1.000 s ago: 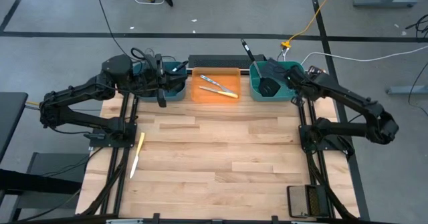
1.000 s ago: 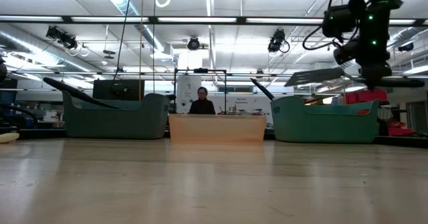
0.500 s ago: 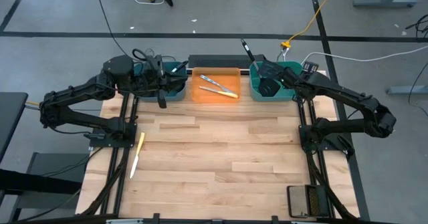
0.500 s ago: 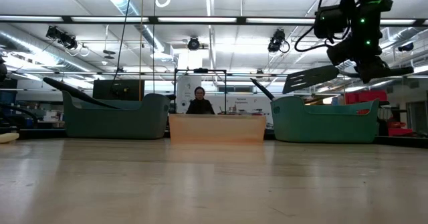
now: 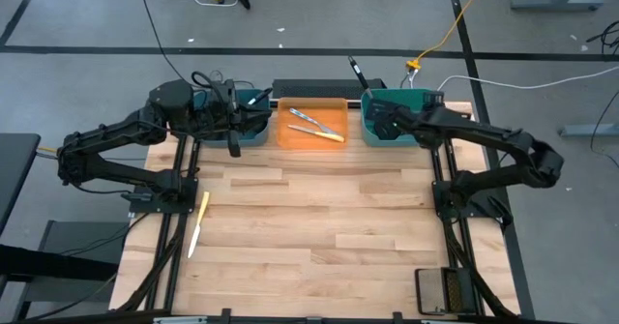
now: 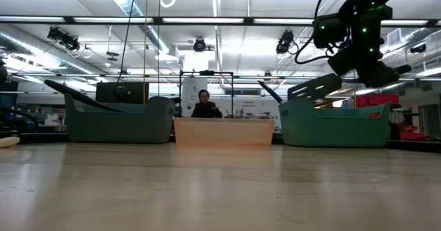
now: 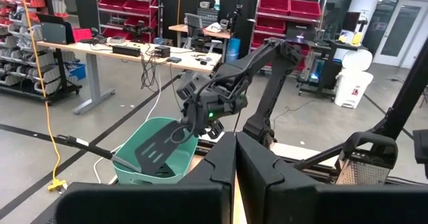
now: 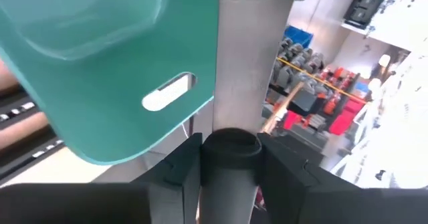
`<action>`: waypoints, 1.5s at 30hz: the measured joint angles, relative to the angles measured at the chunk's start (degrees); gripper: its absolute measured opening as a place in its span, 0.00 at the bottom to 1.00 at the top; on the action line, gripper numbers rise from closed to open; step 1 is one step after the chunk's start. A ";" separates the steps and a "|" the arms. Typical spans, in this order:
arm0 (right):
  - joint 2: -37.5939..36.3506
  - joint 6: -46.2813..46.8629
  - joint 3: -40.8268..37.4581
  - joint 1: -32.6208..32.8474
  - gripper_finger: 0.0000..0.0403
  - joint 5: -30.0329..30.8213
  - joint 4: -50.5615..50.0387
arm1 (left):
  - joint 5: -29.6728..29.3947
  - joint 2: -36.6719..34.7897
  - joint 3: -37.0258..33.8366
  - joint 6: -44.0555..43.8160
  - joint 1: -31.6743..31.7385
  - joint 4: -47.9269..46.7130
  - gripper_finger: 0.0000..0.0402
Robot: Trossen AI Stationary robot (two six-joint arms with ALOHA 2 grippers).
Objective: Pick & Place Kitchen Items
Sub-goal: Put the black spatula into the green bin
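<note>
Right gripper [image 6: 375, 69] is clamping the handle of a black slotted spatula [image 6: 315, 87], with the fingers [image 8: 175, 162] squeezing a round grey shaft between them. It's hanging over the right teal bin [image 5: 394, 131] at the far edge, blade tilted and sitting just above the rim in the low view. From overhead the spatula is basically getting swallowed by the arm, so I can't make out the blade there. The left wrist view is showing it best [image 7: 155, 152], poised over the bin mouth.

Left gripper [image 5: 232, 148] is pinched shut with nothing in it, held high above the left teal bin [image 5: 253, 131]. Its fingers [image 7: 221, 158] are pressing together in its own camera.

A long black handle [image 6: 72, 93] is sticking out of the left bin, and another one [image 5: 357, 72] is poking out past the far rim of the right bin; the working ends are buried inside, so I can't tell what they are.

The orange bin [image 5: 311, 138] between the teal ones is holding two knives [image 5: 316, 125], one yellow-handled. One more yellow-handled knife [image 5: 197, 224] is lying alone on the wooden table [image 5: 319, 237] toward the near left, close to the left arm's frame. The middle and near right of the table are giving lots of open room.
</note>
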 joint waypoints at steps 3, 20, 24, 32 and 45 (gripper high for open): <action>1.80 0.23 0.00 0.00 0.31 0.74 0.00 | 0.00 0.00 0.00 -0.01 0.01 0.00 0.04; 6.10 -1.25 -0.02 0.00 0.31 0.12 0.00 | 0.00 -0.02 0.00 -0.17 0.01 0.00 0.04; 6.10 -2.81 -0.04 0.00 0.31 0.02 0.26 | 0.00 -0.02 0.00 -0.17 0.00 0.00 0.04; 6.10 -5.29 -0.04 0.00 0.31 0.06 1.17 | 0.02 -0.02 0.00 -0.20 0.01 0.00 0.04; 6.08 -6.26 -0.04 0.00 0.31 0.04 1.28 | 0.02 -0.02 0.00 0.65 0.02 -0.02 0.04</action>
